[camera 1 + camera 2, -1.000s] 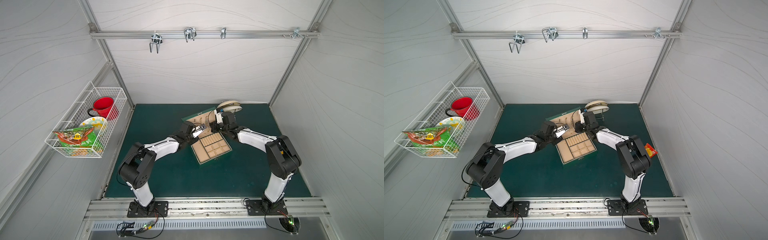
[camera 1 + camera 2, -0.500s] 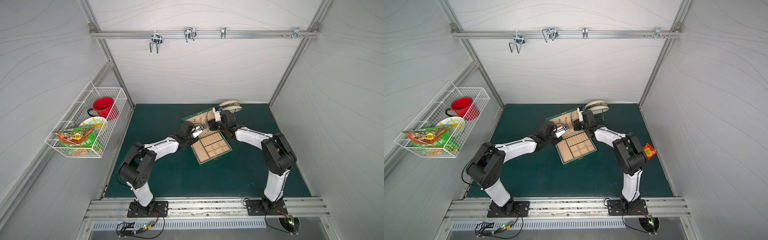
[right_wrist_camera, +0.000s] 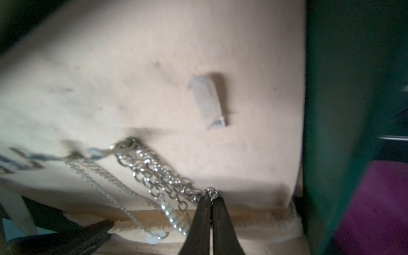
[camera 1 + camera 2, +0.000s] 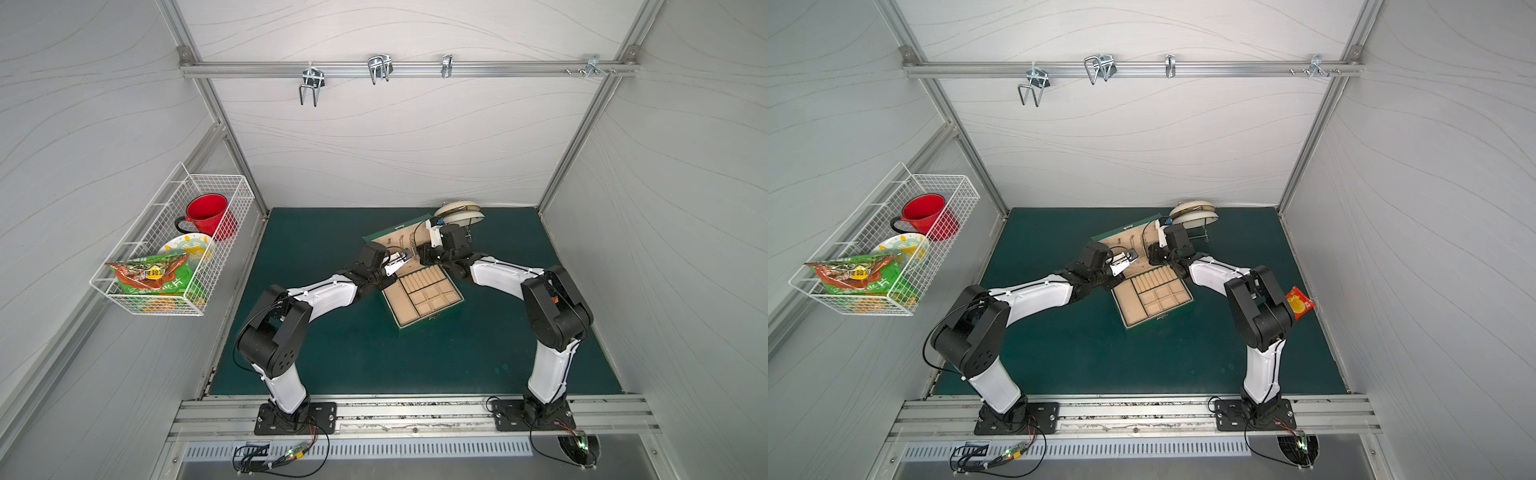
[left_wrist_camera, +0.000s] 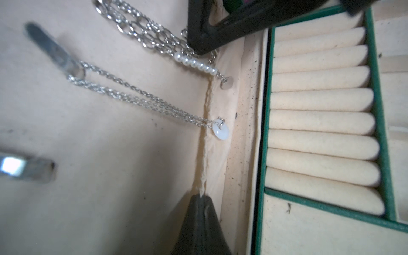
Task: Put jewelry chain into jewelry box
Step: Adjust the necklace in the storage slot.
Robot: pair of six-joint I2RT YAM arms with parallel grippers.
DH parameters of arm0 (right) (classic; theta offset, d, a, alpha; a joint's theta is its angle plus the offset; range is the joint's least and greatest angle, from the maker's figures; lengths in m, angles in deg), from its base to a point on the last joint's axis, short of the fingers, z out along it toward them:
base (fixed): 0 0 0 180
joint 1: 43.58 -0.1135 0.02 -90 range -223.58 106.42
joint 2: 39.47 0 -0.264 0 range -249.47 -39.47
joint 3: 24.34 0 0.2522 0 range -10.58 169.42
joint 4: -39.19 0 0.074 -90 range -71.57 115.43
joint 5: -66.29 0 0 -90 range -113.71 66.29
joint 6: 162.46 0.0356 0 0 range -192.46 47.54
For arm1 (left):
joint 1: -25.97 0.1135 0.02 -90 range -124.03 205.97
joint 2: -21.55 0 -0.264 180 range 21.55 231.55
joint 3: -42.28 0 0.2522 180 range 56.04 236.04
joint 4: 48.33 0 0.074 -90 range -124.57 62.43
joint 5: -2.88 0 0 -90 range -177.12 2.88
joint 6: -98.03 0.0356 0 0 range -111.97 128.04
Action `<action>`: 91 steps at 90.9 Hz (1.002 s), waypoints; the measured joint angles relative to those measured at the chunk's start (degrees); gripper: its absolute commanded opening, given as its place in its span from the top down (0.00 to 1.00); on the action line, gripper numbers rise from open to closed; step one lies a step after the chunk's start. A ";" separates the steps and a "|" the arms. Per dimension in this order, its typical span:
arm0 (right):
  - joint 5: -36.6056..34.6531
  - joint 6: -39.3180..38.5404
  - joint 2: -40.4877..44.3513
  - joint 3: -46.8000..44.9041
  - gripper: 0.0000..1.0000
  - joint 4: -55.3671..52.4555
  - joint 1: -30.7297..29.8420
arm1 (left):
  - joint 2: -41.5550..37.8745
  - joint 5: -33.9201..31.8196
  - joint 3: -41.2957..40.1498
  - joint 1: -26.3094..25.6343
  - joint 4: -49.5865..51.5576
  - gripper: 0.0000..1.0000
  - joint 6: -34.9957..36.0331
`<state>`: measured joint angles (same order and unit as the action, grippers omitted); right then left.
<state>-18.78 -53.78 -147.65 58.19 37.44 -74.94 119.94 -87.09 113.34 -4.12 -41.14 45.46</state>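
Note:
The jewelry box [image 4: 432, 327] stands open mid-table in both top views, its lid [image 4: 392, 239] upright. The jewelry chain [image 5: 141, 28], chunky silvery links with a short pearl stretch and a small round tag [image 5: 227, 84], hangs from a hook on the lid's lining. My right gripper [image 3: 210, 196] is shut on a small ring at the chain's [image 3: 154, 174] lower end. My left gripper [image 5: 202, 196] is shut on the frayed hem of the lid's fabric pocket, below a thinner chain [image 5: 132, 97] with a pale disc. In a top view both grippers [image 4: 409, 255] [image 4: 420, 252] meet at the lid's base.
Ring rolls [image 5: 320, 123] and square compartments fill the box tray beside the lid. A bare metal hook [image 3: 207, 101] juts from the lining. A cream round object on a wire stand [image 4: 459, 212] stands behind the box. A wire basket [image 4: 174, 245] hangs on the left wall; a red packet [image 4: 1300, 302] lies right.
My right wrist has shifted slightly left along the lid. The left arm has held still.

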 measured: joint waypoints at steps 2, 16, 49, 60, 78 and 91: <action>0.00 0.09 0.00 -0.13 0.87 -0.02 0.00 | 0.00 -0.04 0.00 0.00 0.00 1.00 0.00; -0.02 0.00 0.09 -0.20 0.80 0.00 0.00 | 0.00 -0.31 0.00 0.00 0.00 1.00 -0.09; -0.09 0.42 1.84 -0.59 0.61 0.02 0.00 | 0.00 -0.50 0.00 0.00 0.00 1.00 -0.13; -0.26 0.85 4.02 -2.12 0.56 0.09 0.00 | 0.00 -0.79 0.00 0.00 0.00 1.00 -0.26; -0.46 1.33 8.96 -6.05 0.42 1.33 0.00 | 0.00 -1.44 0.00 0.00 -0.24 0.90 -1.73; -0.42 1.25 15.28 -11.45 0.32 1.60 0.00 | -0.72 -1.09 0.00 -0.07 -0.52 0.57 -3.72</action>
<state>-19.20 -52.54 -132.37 46.74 39.04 -74.94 119.22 -88.18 113.34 -4.18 -41.66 41.75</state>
